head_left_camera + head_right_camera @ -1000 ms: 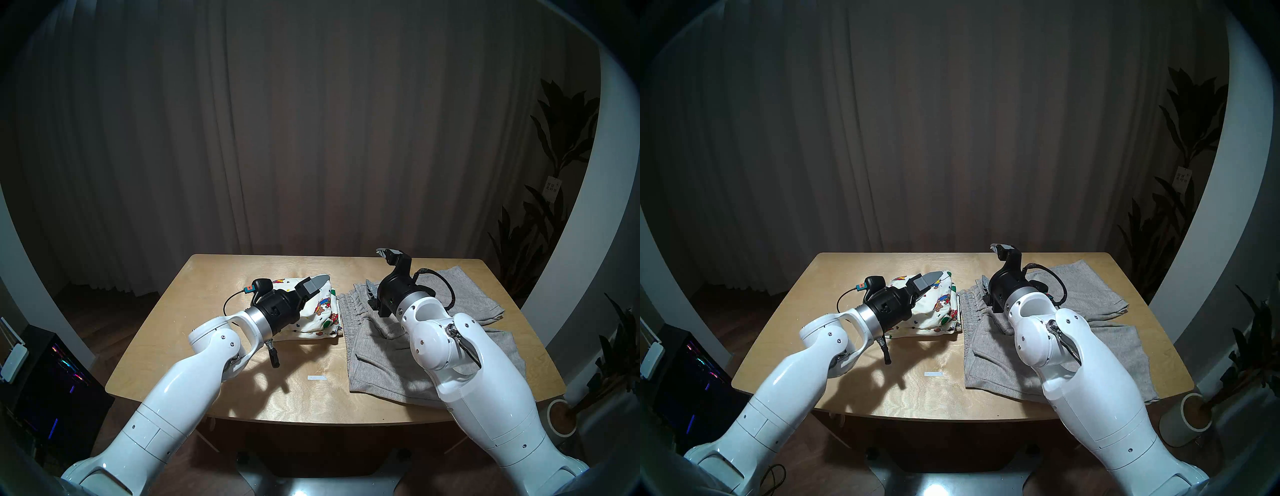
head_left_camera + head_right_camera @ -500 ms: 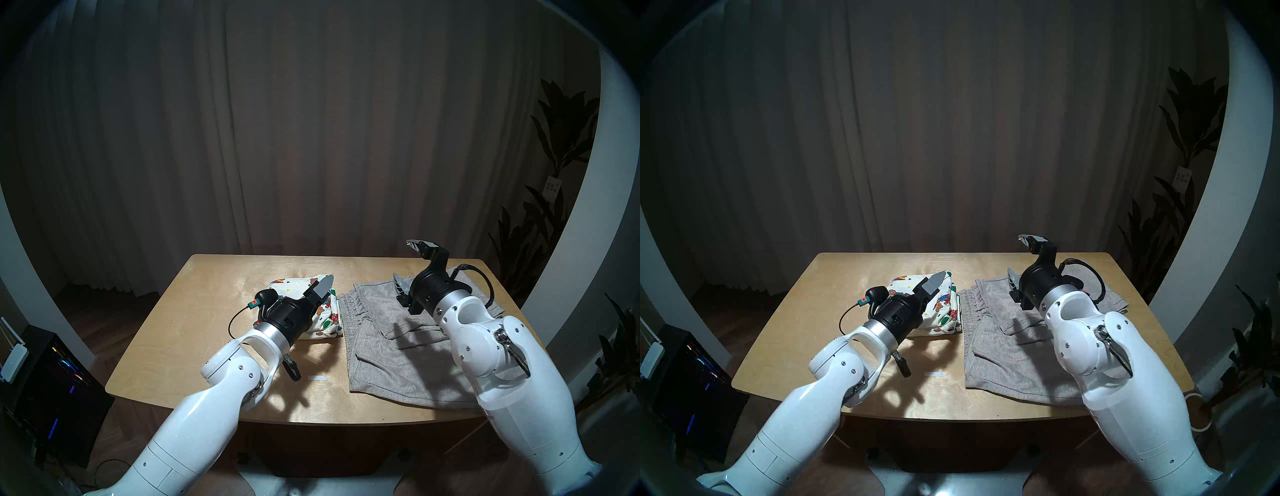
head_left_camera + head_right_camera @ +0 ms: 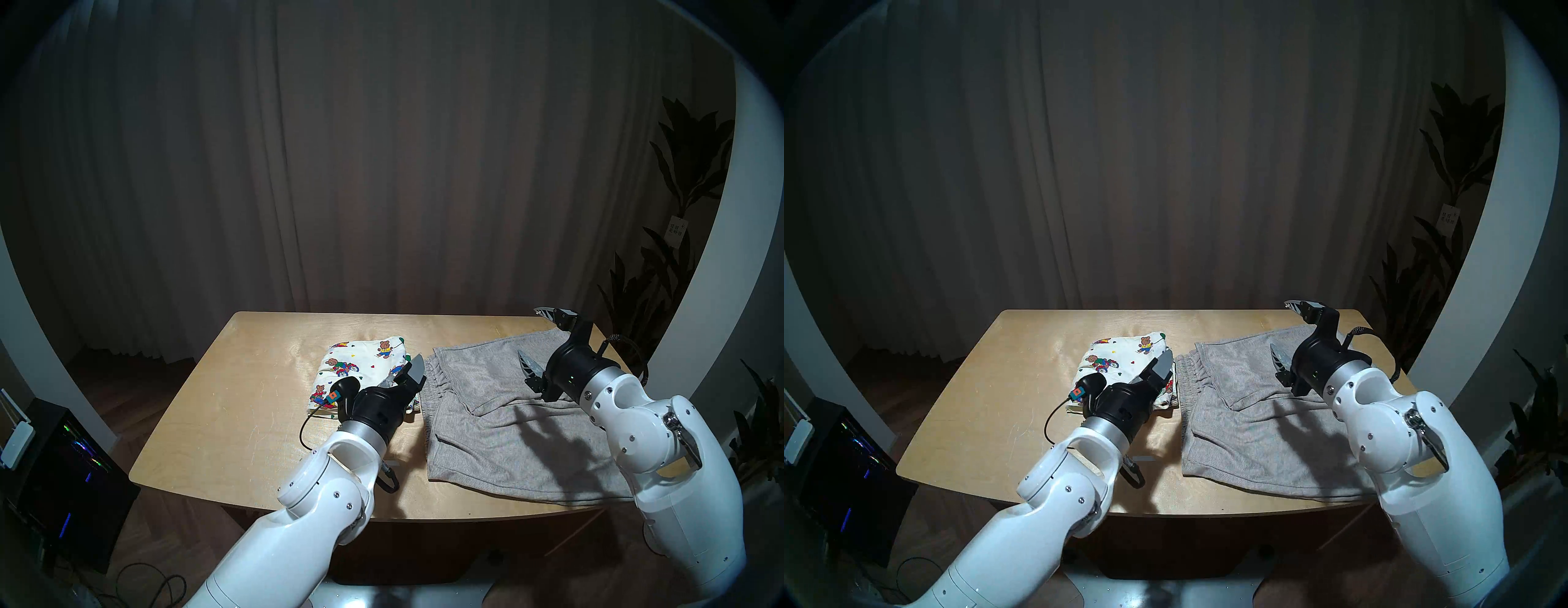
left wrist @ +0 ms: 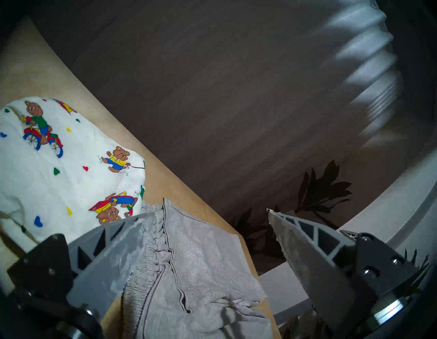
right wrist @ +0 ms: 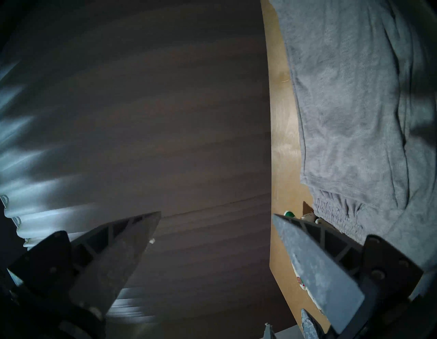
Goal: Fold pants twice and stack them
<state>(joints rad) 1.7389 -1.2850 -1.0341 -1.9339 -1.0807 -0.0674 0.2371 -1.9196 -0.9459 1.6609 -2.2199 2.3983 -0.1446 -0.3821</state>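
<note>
Both arms have swung toward our right and drawn back since a second ago, so the bear-print shorts — earlier half hidden behind the left gripper — now show almost whole. We judge the task about half done: the bear-print pair lies as a compact folded bundle near the middle of the table, while the grey shorts lie just beside it on our right, apparently unfolded, and nothing is stacked. Folding them twice and setting one pair on the other remains.

Our left gripper hangs wide and empty over the seam where the two garments meet; the right gripper is also spread wide, holding nothing, above the far right part of the grey pair.

The grey shorts are heather knit — gathered elastic waistband toward the bear-print bundle, both legs running toward the right edge of the table with loose ridges across the middle.
</note>
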